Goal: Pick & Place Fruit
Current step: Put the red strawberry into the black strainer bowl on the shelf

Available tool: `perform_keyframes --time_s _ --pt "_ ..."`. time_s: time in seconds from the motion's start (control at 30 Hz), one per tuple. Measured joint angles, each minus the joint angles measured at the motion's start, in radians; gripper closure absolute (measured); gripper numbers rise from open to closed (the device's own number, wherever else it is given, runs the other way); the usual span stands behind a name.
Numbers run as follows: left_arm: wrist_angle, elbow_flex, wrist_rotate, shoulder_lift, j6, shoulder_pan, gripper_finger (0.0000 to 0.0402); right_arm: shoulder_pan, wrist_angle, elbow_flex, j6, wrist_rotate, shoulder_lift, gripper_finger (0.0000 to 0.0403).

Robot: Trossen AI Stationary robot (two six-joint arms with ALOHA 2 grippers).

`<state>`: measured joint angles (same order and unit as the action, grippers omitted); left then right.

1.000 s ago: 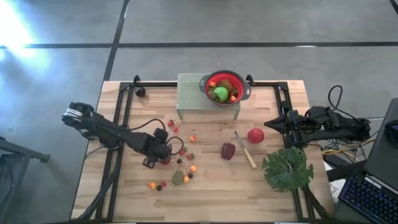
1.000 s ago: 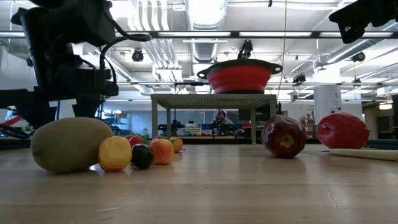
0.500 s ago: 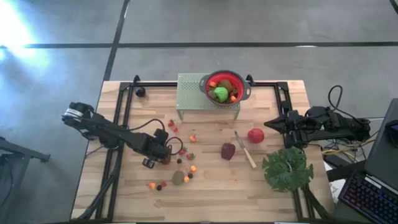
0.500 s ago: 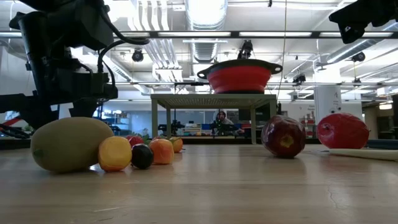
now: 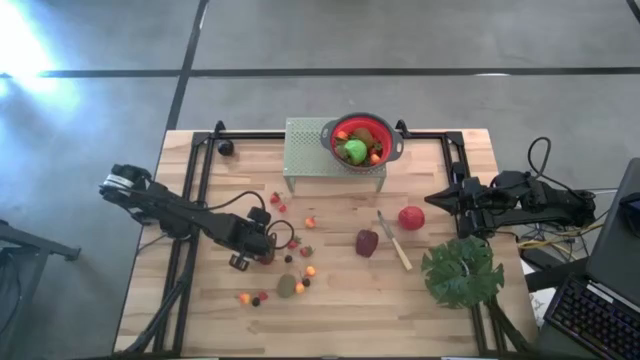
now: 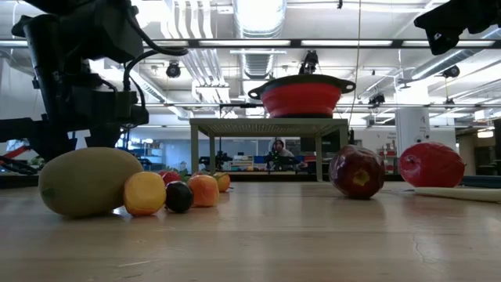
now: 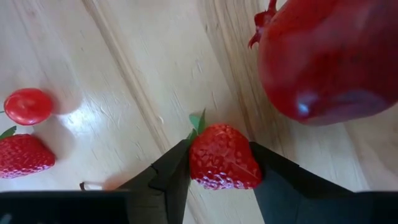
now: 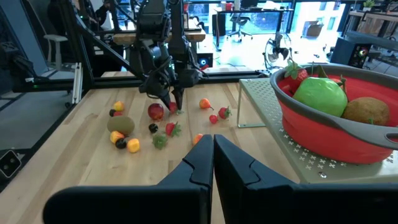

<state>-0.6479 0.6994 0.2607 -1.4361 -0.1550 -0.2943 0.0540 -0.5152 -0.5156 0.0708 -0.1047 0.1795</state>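
left gripper (image 7: 221, 177) low on the table, fingers pinched on a strawberry (image 7: 222, 157) beside the big red fruit (image 7: 329, 59), likely for lifting to the bowl (image 5: 361, 140); right gripper (image 8: 213, 162) shut, empty, parked.

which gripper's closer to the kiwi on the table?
Left. The left gripper sits much nearer the kiwi; the right gripper is parked at the table's far right edge.

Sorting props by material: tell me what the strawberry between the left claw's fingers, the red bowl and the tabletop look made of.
Strawberry: probably moulded plastic or foam, matt dimpled skin, stiff green leaf tip.
Red bowl: likely silicone or soft plastic, smooth matt wall, dark rim.
Tabletop: wood, light planks with visible grain, slight sheen.
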Motion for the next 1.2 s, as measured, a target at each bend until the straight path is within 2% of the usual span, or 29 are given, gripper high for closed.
perform_keyframes --time_s 0.4,0.57,0.7,0.8,0.9,1.03,1.2 --pt "0.001 0.012 0.014 0.0 -0.009 0.0 0.0246 0.0 0.0 0.0 0.0 0.0 0.0 0.0394" --pt "0.002 0.07 0.096 0.0 -0.082 0.0 0.0247 0.0 0.0 0.0 0.0 0.0 0.0 0.0394" --pt "0.058 0.133 0.212 0.0 -0.138 0.0 0.0247 0.0 0.0 0.0 0.0 0.0 0.0 0.0394" --pt "0.192 0.172 0.307 0.0 -0.194 0.002 0.0247 0.0 0.0 0.0 0.0 0.0 0.0 0.0394" --pt "0.37 0.204 0.346 0.0 -0.299 0.015 0.0247 0.0 0.0 0.0 0.0 0.0 0.0 0.0394" --pt "0.72 0.222 0.34 0.0 -0.444 0.044 0.0247 0.0 0.0 0.0 0.0 0.0 0.0 0.0394" --pt "1.099 0.223 0.238 0.0 -0.57 0.108 0.0248 0.0 0.0 0.0 0.0 0.0 0.0 0.0394"
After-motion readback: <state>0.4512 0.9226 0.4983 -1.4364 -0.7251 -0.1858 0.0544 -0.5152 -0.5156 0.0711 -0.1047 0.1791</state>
